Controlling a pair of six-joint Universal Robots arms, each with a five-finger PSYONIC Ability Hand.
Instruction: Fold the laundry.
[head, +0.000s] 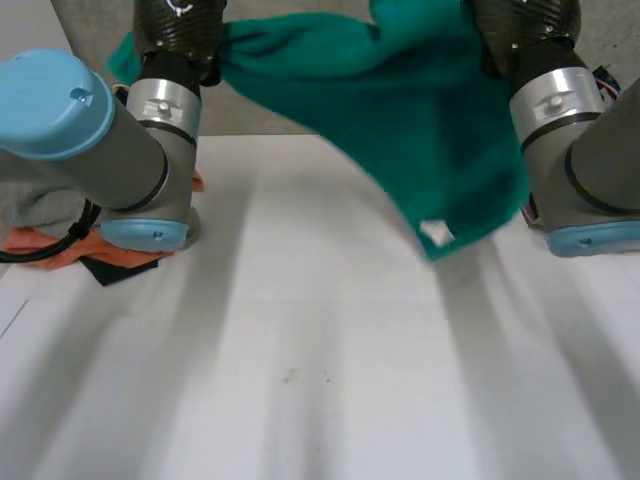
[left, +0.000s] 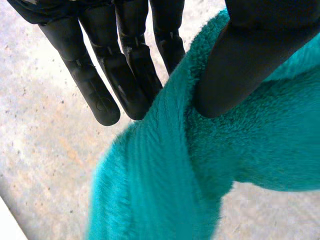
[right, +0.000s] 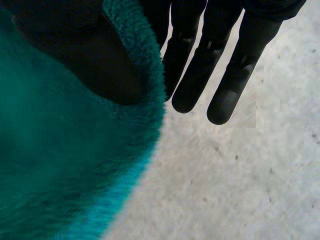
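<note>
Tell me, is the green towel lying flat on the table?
No, the green towel hangs in the air, off the white table, pinched by the left hand and the right hand.

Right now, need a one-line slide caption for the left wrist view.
Left hand pinching a bunched teal fleece cloth between thumb and straight fingers, in front of speckled grey wall.

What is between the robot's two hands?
A green towel stretches between the left hand and the right hand, sagging over the table. The head view shows this.
</note>
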